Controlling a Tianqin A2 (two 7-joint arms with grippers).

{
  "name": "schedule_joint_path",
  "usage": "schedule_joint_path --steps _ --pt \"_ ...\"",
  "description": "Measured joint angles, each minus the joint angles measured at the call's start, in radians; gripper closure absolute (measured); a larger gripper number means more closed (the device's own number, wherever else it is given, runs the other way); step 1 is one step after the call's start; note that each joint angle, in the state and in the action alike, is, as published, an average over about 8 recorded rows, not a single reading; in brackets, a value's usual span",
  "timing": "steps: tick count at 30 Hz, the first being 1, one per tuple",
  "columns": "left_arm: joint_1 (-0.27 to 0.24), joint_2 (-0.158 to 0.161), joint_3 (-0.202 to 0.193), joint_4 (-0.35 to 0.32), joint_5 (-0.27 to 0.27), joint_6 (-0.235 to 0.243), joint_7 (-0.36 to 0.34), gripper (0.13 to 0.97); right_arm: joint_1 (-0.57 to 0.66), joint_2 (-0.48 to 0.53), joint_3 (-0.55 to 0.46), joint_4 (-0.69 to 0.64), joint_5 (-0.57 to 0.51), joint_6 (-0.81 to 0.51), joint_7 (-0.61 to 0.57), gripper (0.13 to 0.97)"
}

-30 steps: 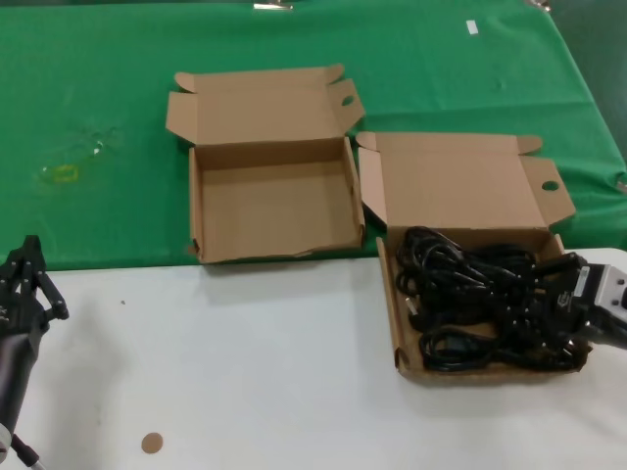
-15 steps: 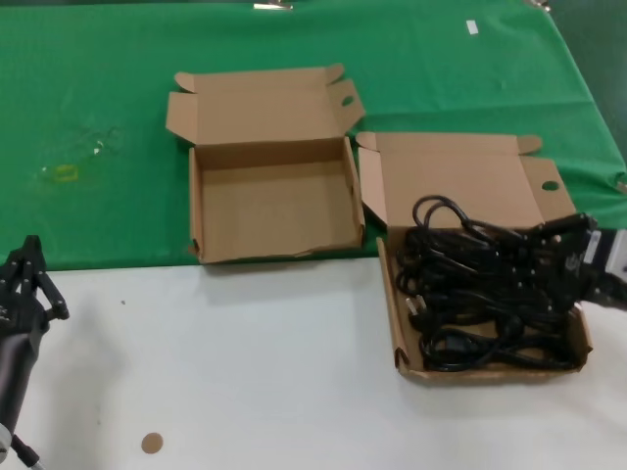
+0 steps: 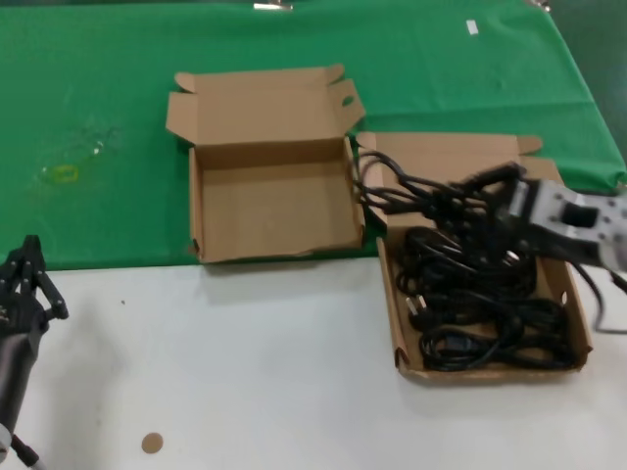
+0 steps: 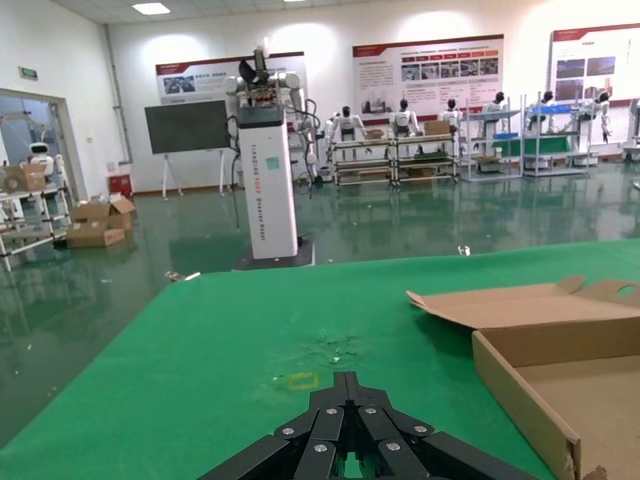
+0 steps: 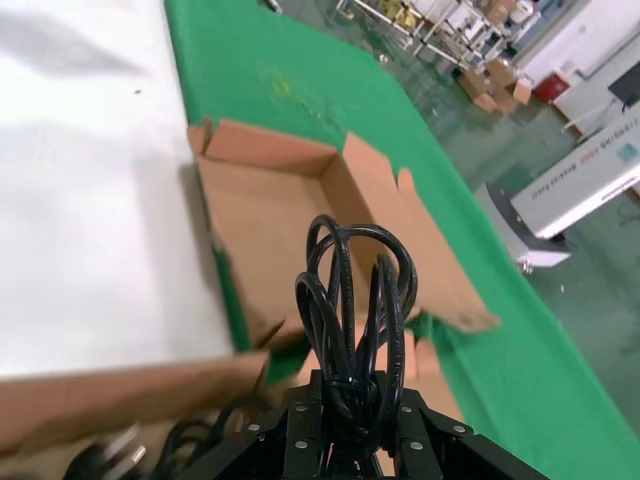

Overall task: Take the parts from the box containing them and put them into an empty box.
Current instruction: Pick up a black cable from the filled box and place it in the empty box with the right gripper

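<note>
Parked low at the near left edge of the white table (image 3: pixel 245 372), our left gripper (image 3: pixel 24 284) sits with its fingers drawn together on nothing. Moving right, we see the empty box (image 3: pixel 274 211) lying open on the green cloth (image 3: pixel 98 98), its lid folded back. Just beside it to the right is the box containing them (image 3: pixel 578 328), straddling the cloth's edge, with most of the parts (image 3: pixel 490 313) piled inside. Above its far end, our right gripper (image 3: pixel 509 201) is clamped on one cord (image 3: pixel 411 194), which stretches out toward the empty box; the wrist view shows its loops (image 5: pixel 352 300) standing up between the jaws. Whether that cord drags a second one we cannot quite tell.
</note>
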Motion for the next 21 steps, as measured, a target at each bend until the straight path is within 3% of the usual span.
schedule_joint_path --steps 11,21 --pt "0.000 0.000 0.000 0.000 0.000 0.000 0.000 0.953 0.222 -0.214 -0.112 -0.134 -0.143 -0.048 0.009 0.853" --pt "0.000 0.000 0.000 0.000 0.000 0.000 0.000 0.953 0.344 -0.399 -0.182 -0.305 -0.222 -0.028 -0.034 0.854"
